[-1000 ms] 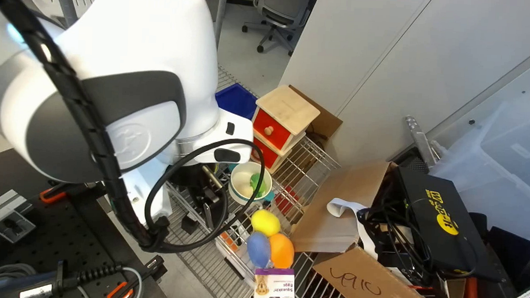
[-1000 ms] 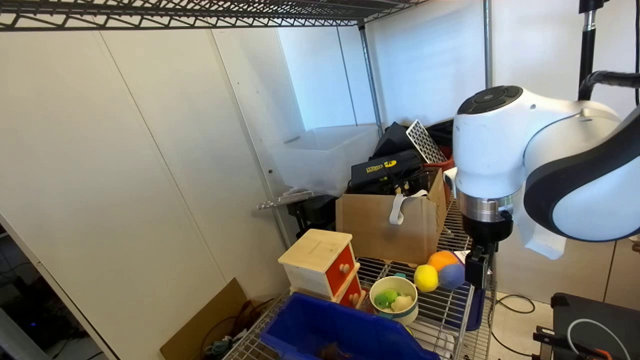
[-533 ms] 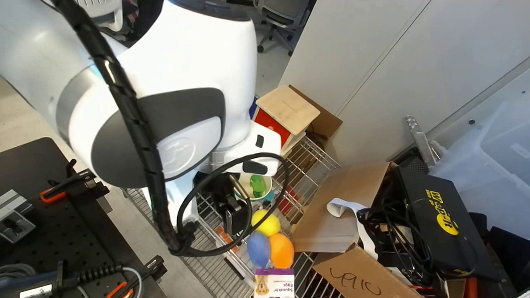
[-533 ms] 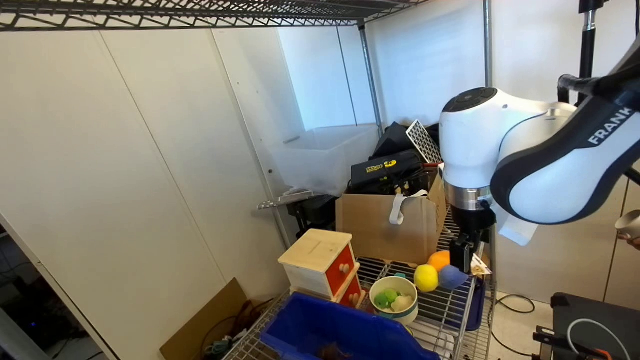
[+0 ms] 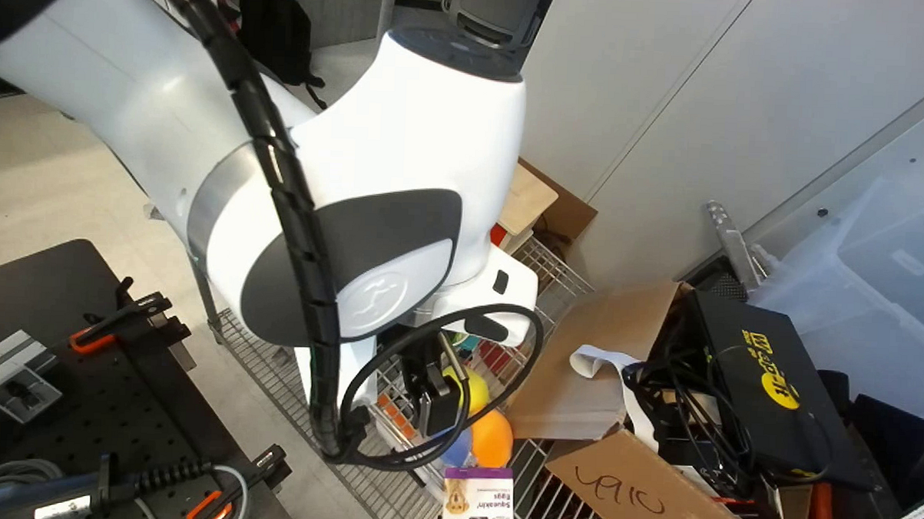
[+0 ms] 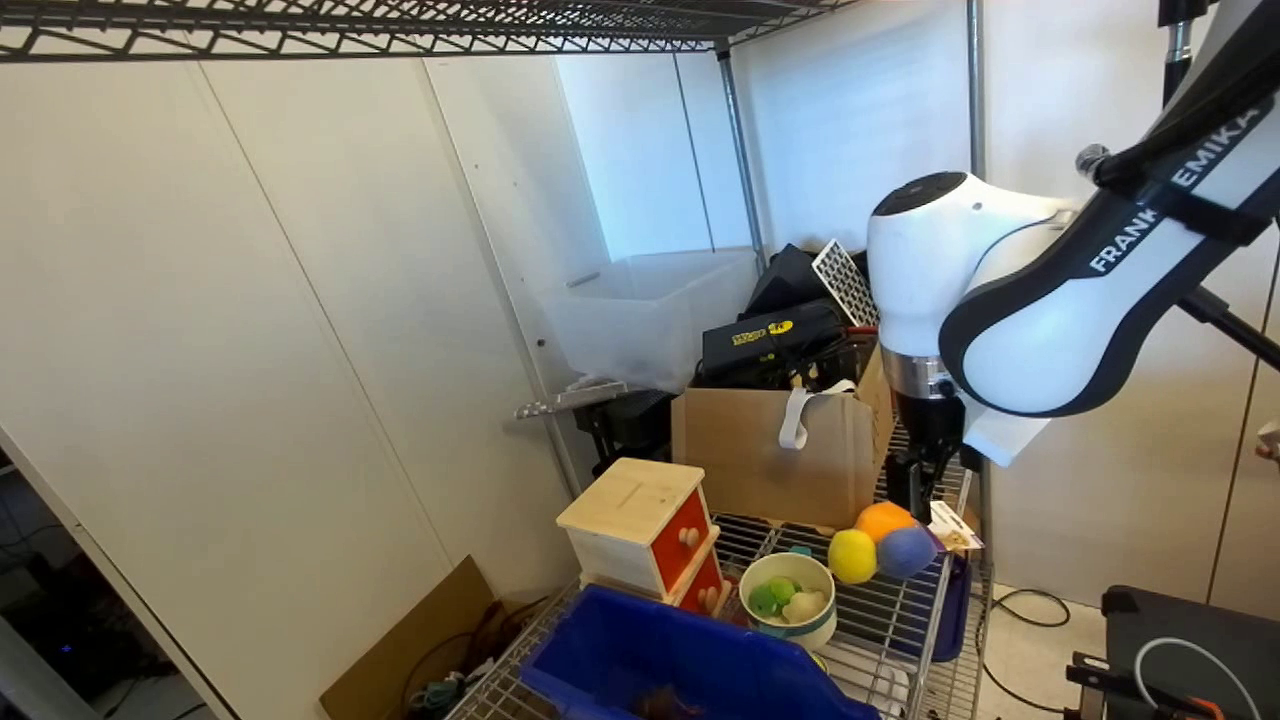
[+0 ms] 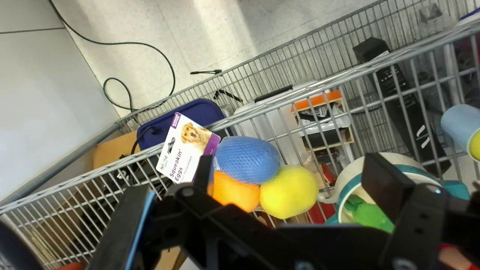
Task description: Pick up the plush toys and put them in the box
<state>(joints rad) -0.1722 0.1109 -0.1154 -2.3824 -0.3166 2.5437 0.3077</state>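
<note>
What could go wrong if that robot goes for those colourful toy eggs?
Mesh shows on the blue egg; if it also wraps the orange egg and yellow egg, lifting one may drag all three.
The open gripper might bump the cream-and-teal cup near the yellow egg.
The Squeakin' Eggs card could catch on the wire shelf.

Three plush toys [image 7: 258, 176]: one blue, one orange, one yellow. One blue bin [image 6: 730, 655], one card [image 7: 185, 148], one white pot [image 6: 815, 632], one wooden chest [image 6: 630, 495], two red drawers [image 6: 668, 558], one clear tub [image 6: 650, 330], one arm [image 6: 1050, 365].
</note>
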